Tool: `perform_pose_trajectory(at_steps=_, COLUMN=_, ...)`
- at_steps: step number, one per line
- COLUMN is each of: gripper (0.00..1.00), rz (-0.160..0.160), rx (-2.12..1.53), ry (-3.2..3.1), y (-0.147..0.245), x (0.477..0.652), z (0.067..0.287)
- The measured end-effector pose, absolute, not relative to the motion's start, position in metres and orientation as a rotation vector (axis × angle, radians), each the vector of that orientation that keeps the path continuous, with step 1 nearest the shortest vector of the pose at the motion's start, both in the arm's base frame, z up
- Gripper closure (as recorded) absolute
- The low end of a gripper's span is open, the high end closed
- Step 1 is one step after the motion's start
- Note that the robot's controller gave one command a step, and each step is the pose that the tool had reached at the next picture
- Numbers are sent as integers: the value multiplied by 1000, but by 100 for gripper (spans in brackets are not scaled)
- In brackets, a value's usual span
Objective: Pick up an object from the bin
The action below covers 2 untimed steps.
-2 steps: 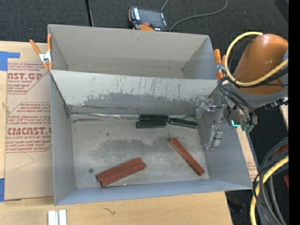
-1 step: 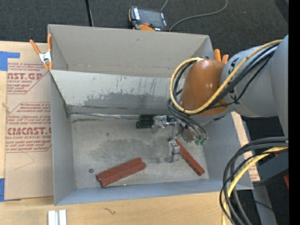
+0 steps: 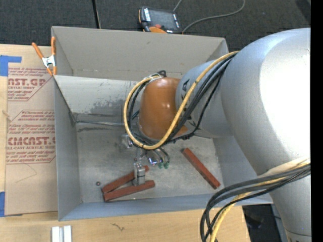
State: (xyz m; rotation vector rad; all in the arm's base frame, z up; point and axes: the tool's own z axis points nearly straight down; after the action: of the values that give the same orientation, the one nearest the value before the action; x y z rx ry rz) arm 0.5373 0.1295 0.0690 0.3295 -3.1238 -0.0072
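The claw (image 3: 140, 174) hangs straight down beneath the arm's orange wrist cover (image 3: 159, 107), low over the floor of the grey metal bin (image 3: 68, 150). Two flat reddish-brown bars (image 3: 128, 190) lie in a narrow V directly below the claw, and its tip stands at their right-hand ends. Whether the claw is open or closed, or has hold of either bar, cannot be told. A third reddish-brown bar (image 3: 201, 168) lies slantwise, well apart to the claw's right. A small dark speck (image 3: 98, 184) lies to the claw's left.
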Motion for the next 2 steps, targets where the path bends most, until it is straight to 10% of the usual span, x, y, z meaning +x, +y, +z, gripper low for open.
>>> perform_pose_trajectory(at_steps=1, gripper=100, rz=-1, rx=318, ry=-3126, y=124, x=539, z=70)
perform_pose_trajectory(at_steps=2, gripper=100, rz=-5, rx=321, ry=-3137, y=152, x=560, z=207)
